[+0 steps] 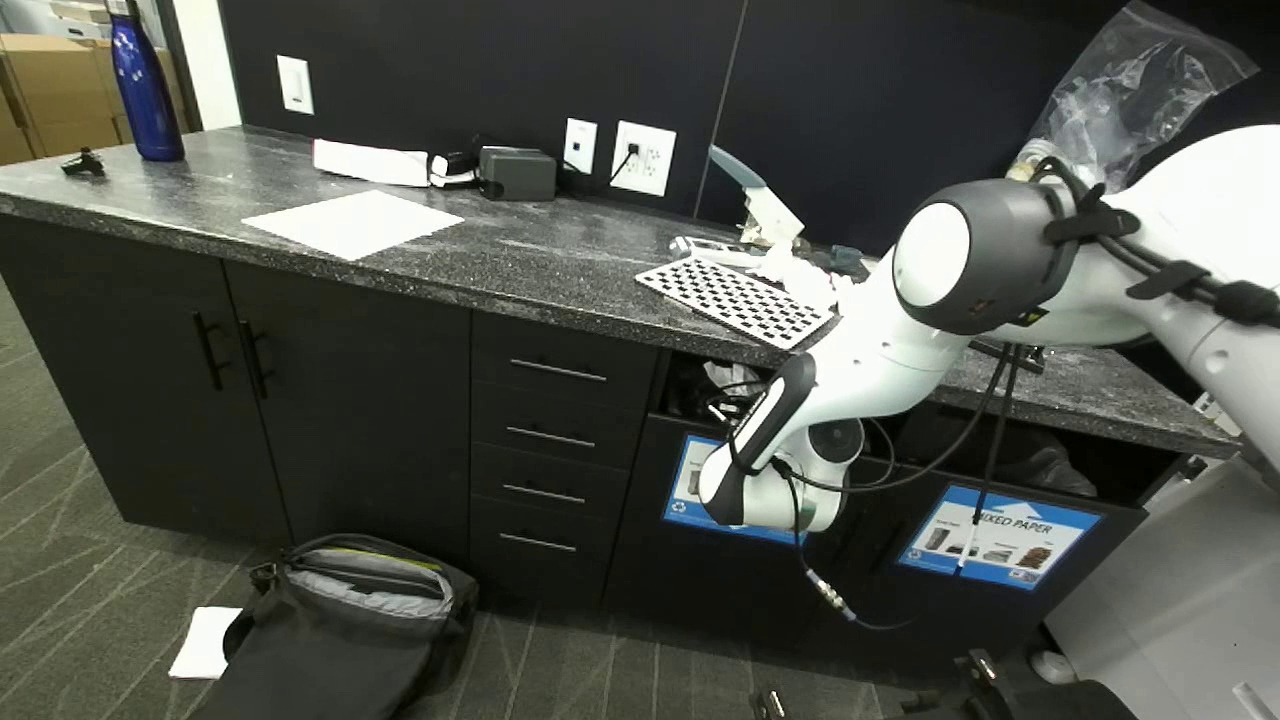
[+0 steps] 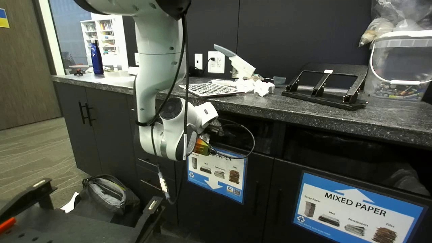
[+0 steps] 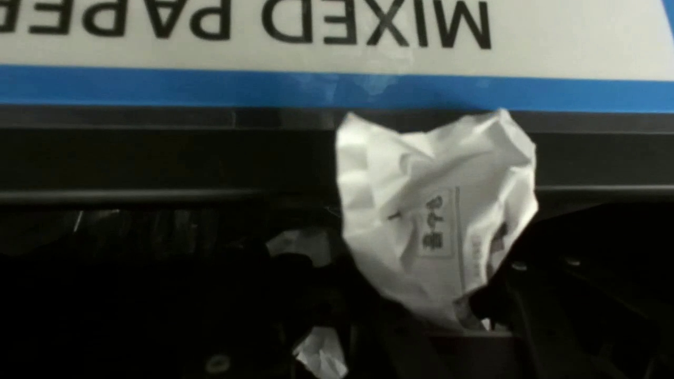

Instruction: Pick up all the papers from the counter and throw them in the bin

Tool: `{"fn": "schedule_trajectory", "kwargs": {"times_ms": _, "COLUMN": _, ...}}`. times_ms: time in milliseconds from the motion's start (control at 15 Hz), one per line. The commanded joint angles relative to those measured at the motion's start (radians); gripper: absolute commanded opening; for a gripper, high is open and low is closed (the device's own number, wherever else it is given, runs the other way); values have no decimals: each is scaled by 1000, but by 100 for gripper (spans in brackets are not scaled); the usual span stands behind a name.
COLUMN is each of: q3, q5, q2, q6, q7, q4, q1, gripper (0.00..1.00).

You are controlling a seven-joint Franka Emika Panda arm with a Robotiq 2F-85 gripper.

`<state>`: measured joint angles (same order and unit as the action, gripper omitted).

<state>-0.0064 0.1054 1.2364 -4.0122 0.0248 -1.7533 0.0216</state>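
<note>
My gripper [image 3: 468, 318] is dark and mostly hidden at the bottom of the wrist view. It is shut on a crumpled paper [image 3: 426, 210] with printing, at the slot above the bin [image 2: 216, 172] labelled MIXED PAPER. Deeper in that dark opening show a paper scrap [image 3: 303, 243] and a smaller wad [image 3: 321, 353]. In both exterior views more crumpled papers [image 2: 261, 87] lie on the counter [image 1: 560, 240], beside the checkered sheet [image 1: 735, 300]. From outside, the arm's wrist covers the fingers. A twin bin [image 2: 359, 206] stands to the right.
On the counter are a flat white sheet [image 1: 352, 222], a blue bottle [image 1: 145, 85], a grey box [image 1: 517, 173], a black hole punch [image 2: 325, 87] and a clear bucket [image 2: 400, 65]. A dark bag [image 1: 345, 620] rests on the floor. Cables [image 2: 251, 138] loop beside the wrist.
</note>
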Motion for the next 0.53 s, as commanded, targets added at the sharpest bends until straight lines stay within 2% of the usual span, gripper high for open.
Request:
{"fn": "schedule_trajectory", "kwargs": {"times_ms": 0, "q3": -21, "q5": 10, "q2": 69, "q6": -6, "q7": -27, "q4": 129, "q1": -20, "gripper": 10}}
{"fn": "schedule_trajectory", "kwargs": {"times_ms": 133, "q3": -26, "q5": 19, "q2": 82, "q6": 1, "q7": -40, "q4": 158, "q1": -25, "gripper": 9}}
{"fn": "schedule_trajectory", "kwargs": {"times_ms": 200, "q3": -28, "q5": 22, "q2": 86, "q6": 8, "q7": -46, "q4": 167, "q1": -27, "gripper": 36}}
{"fn": "schedule_trajectory", "kwargs": {"times_ms": 267, "q3": -33, "q5": 25, "q2": 84, "q6": 16, "q7": -55, "q4": 171, "q1": -30, "gripper": 36}}
{"fn": "schedule_trajectory", "kwargs": {"times_ms": 467, "q3": -38, "q5": 41, "q2": 70, "q6": 52, "q7": -67, "q4": 174, "q1": -33, "gripper": 60}}
